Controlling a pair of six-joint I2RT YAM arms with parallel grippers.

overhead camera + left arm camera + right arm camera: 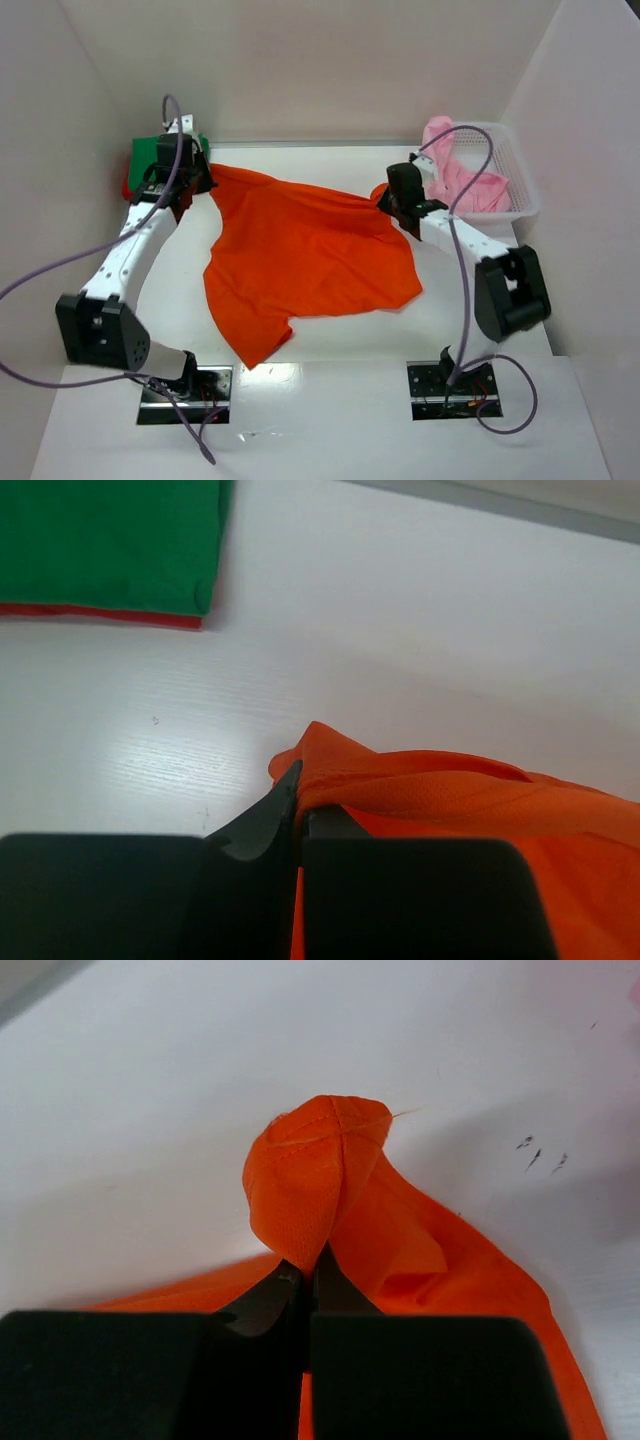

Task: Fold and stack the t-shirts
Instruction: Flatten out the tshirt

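- Found a white bench (330, 345), slightly glossy, with faint wood grain showing in the left wrist view.
- Noted plain pale walls (350, 60) closing in the bench at 9, 12 and 3 o'clock.
- Recorded a few small dark marks (540, 1155) on the bench surface, seen in both wrist views.
- Found the orange t-shirt (300, 250) spread over the middle of the bench, rumpled, with one lobe trailing toward 7 o'clock.
- Found the left hand (190, 185) at 10 o'clock, closed tight on the shirt's far-left corner, with cloth pinched between the fingers.
- Found the right hand (395, 205) at 2 o'clock, likewise closed tight on the shirt's far-right corner, with a bunched, stitched fold rising above the fingertips.
- Noted the shirt's far edge drawn between the two hands.
- Located the green t-shirt (145, 155), folded flat at 10 o'clock in the far-left corner and lying on the red t-shirt (100, 613), of which only an edge shows.
- Located the pink t-shirt (465, 180), crumpled in a white lattice basket (520, 180) at 2 o'clock against the right wall.
- Noted purple cables (40, 270) looping from both arms.
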